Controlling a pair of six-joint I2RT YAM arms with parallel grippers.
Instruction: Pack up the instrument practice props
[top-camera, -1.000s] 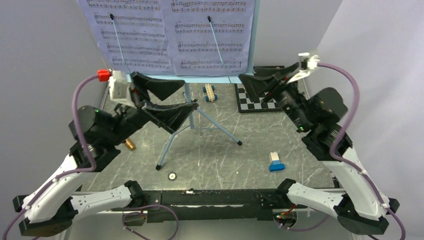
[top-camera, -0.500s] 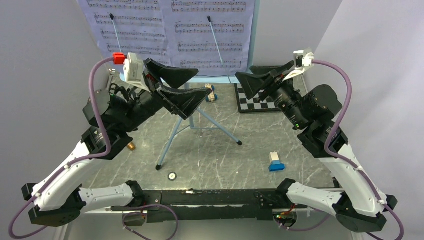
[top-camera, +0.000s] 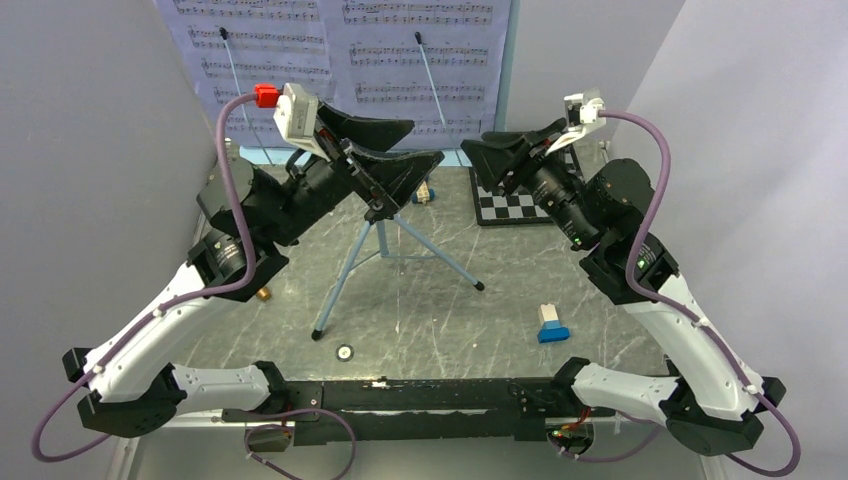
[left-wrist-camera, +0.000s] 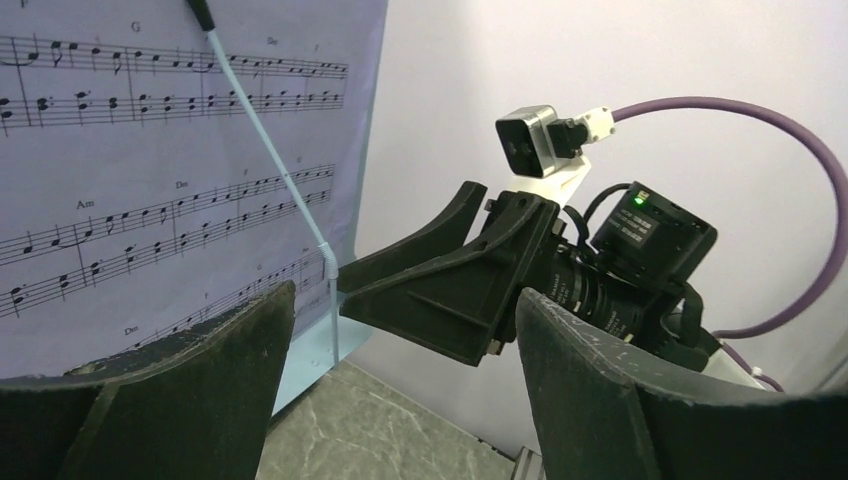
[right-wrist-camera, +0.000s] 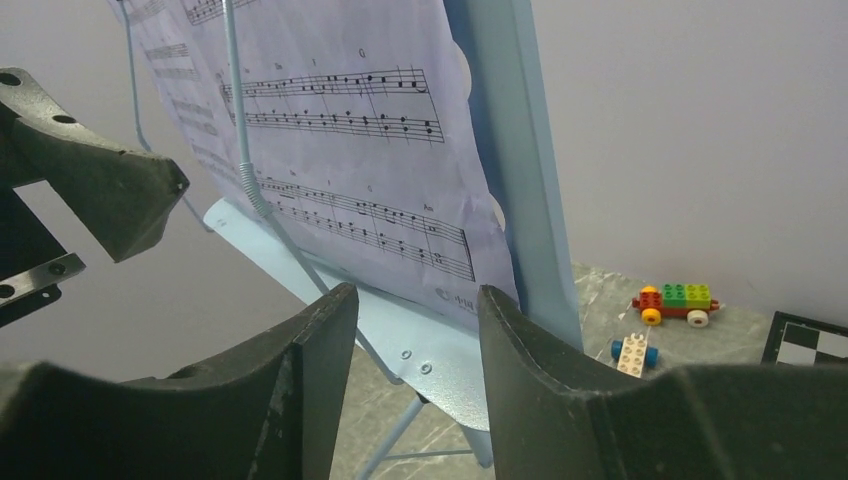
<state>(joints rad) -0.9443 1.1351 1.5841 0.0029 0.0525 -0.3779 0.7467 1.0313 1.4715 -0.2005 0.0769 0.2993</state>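
Note:
The light-blue tripod music stand (top-camera: 341, 284) stands mid-table, with white sheet-music pages (top-camera: 340, 62) on its desk. My left gripper (top-camera: 424, 142) hovers open before the desk's lower edge. My right gripper (top-camera: 476, 160) is open just to its right, tips facing the left one. In the left wrist view the left gripper (left-wrist-camera: 405, 298) holds nothing, and the pages (left-wrist-camera: 150, 150) lie to its left. In the right wrist view the stand's ledge (right-wrist-camera: 430, 352) shows in the gap of the right gripper (right-wrist-camera: 416, 298). The gold-brown microphone (top-camera: 262, 294) peeks out under my left arm.
A black-and-white chessboard (top-camera: 508, 206) lies at the back right, a small brick car (top-camera: 427, 190) behind the stand. Another colourful brick car (right-wrist-camera: 676, 300) sits near the wall. A blue-and-white brick (top-camera: 550, 322) and a small round disc (top-camera: 345, 352) lie near the front.
Both arms have closed in on the bottom edge of the stand's desk. Both pairs of jaws have narrowed somewhat.

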